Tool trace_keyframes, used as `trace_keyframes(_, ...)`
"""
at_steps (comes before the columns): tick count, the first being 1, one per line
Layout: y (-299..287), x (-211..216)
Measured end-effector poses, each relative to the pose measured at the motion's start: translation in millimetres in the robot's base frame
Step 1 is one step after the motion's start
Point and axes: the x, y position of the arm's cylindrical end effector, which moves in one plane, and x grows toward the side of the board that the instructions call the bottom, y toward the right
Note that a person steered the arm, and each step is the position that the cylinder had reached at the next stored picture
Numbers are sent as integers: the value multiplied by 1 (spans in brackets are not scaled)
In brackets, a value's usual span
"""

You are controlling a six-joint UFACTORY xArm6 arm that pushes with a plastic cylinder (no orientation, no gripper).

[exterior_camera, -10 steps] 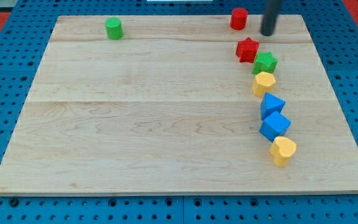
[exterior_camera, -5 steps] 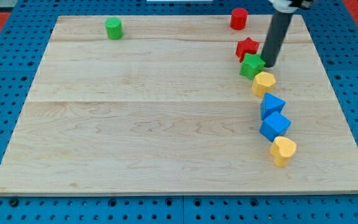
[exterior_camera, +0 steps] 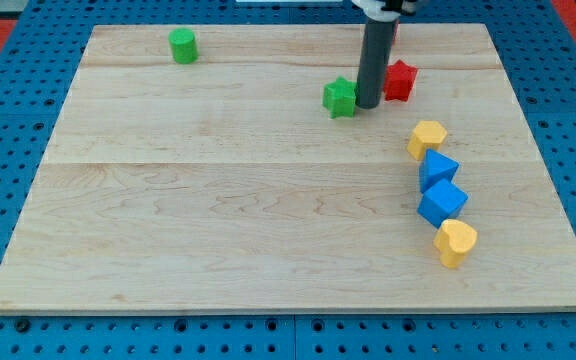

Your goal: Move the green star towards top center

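The green star (exterior_camera: 340, 97) lies on the wooden board (exterior_camera: 218, 190), right of centre in the upper part of the view. My tip (exterior_camera: 367, 104) stands right against the star's right side. The red star (exterior_camera: 399, 80) lies just right of the rod. The rod hides most of the red cylinder (exterior_camera: 395, 28) near the board's top edge.
A green cylinder (exterior_camera: 182, 45) stands at the top left. At the right, a yellow hexagon-like block (exterior_camera: 427, 138), a blue triangular block, a blue cube and a yellow heart-like block (exterior_camera: 455, 242) run in a line down the view.
My tip has come in from the top right and swept left, pushing the green star left away from the yellow block. The red star is about where it was.
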Motion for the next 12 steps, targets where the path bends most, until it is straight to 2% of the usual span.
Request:
trace_keyframes(1,-6,15)
trace_keyframes(2,-37,21)
trace_keyframes(4,-96,-36)
trace_keyframes(5,-96,-7)
trace_keyframes(6,-121,3)
trace_keyframes(7,-133,-14)
trace_keyframes(8,-133,-50)
trace_keyframes(10,-97,-66)
trace_keyframes(11,-122,-51)
trace_keyframes(12,-162,-54)
